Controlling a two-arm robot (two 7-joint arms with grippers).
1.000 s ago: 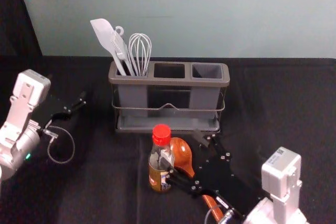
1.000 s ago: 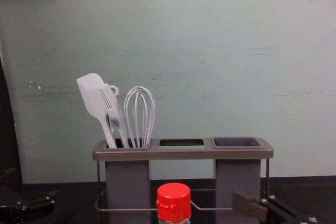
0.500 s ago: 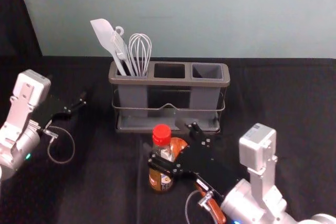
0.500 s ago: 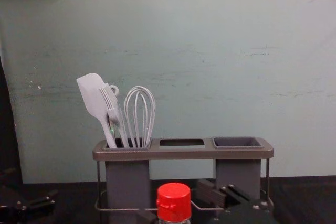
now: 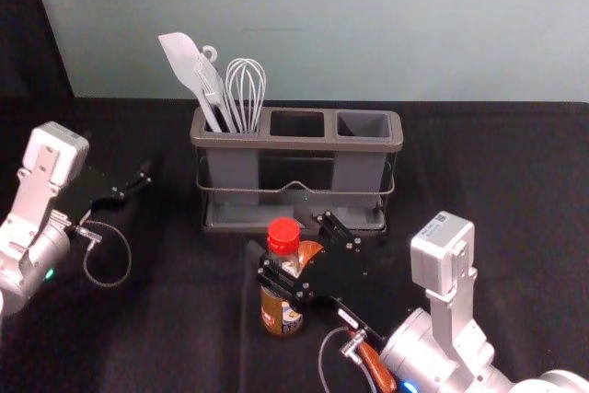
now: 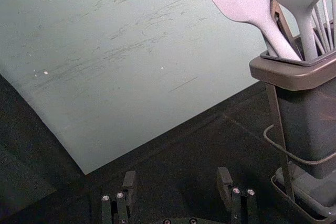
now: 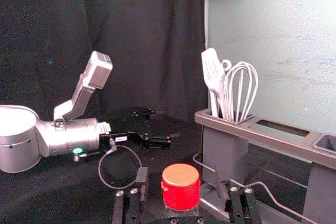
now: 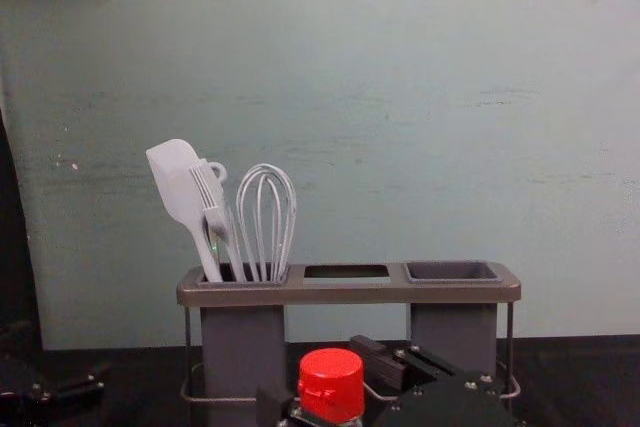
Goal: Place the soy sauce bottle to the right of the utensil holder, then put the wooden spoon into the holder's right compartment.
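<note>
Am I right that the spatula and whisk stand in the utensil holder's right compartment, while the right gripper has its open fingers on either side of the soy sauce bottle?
Not quite: the head view shows the spatula and whisk in the utensil holder's left compartment. The right gripper does have its open fingers on either side of the soy sauce bottle.

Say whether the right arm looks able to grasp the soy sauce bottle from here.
Yes, probably: the right gripper stands open with a finger on either side of the bottle, and the wooden spoon behind doesn't appear to block closing.
</note>
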